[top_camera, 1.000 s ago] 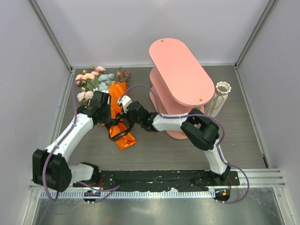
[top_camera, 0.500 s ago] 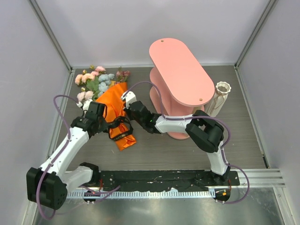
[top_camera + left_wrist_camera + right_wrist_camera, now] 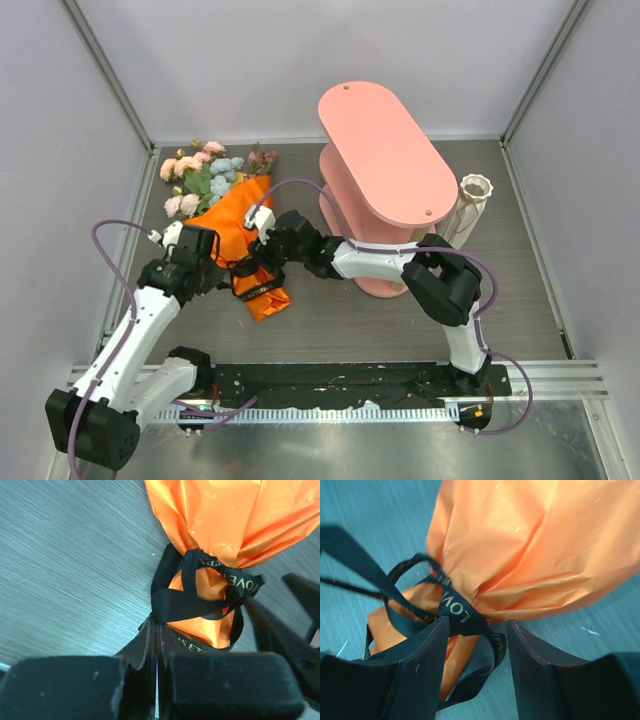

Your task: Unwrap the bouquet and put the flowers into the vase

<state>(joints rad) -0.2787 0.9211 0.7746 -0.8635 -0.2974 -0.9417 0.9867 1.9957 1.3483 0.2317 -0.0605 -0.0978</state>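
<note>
The bouquet (image 3: pixel 238 228) lies on the table, its orange paper cone (image 3: pixel 225 515) cinched by a black ribbon (image 3: pixel 200 597) with gold lettering. The flowers (image 3: pixel 203 176), pink, pale blue and mauve heads, stick out at the far left end. My left gripper (image 3: pixel 224 268) sits at the cone's narrow end, shut on a strand of the ribbon (image 3: pixel 158 630). My right gripper (image 3: pixel 477 627) is open, its fingers on either side of the ribbon knot (image 3: pixel 462 612), over the cone in the top view (image 3: pixel 260 255). The cream ribbed vase (image 3: pixel 472 205) stands far right, beside the shelf.
A pink oval tiered shelf (image 3: pixel 385 150) stands between the bouquet and the vase, with the right arm reaching past its front. Grey walls close in the left, back and right sides. The arm bases sit on the black rail (image 3: pixel 340 378) at the near edge.
The right gripper has opened at the ribbon knot. The left arm has drawn back toward the near left with the ribbon strand, and the cone's wide end is less hidden.
</note>
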